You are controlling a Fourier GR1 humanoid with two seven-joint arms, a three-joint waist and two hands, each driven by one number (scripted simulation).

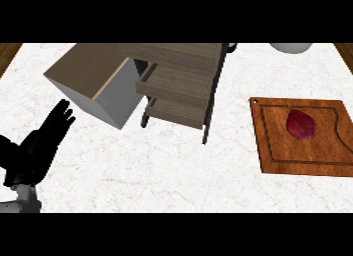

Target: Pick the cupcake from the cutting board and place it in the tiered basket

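Note:
A dark red cupcake lies on the brown wooden cutting board at the right of the white marble counter. The tiered basket, with wooden shelves in a black frame, stands at the back centre. My left hand shows at the lower left, open with its fingers straight and pointing up and away, far from both the cupcake and the basket. It holds nothing. My right hand does not appear in the head view.
A grey box with a tan top stands just left of the tiered basket. A white rounded object sits at the counter's back edge on the right. Wooden floor shows past both side edges of the counter.

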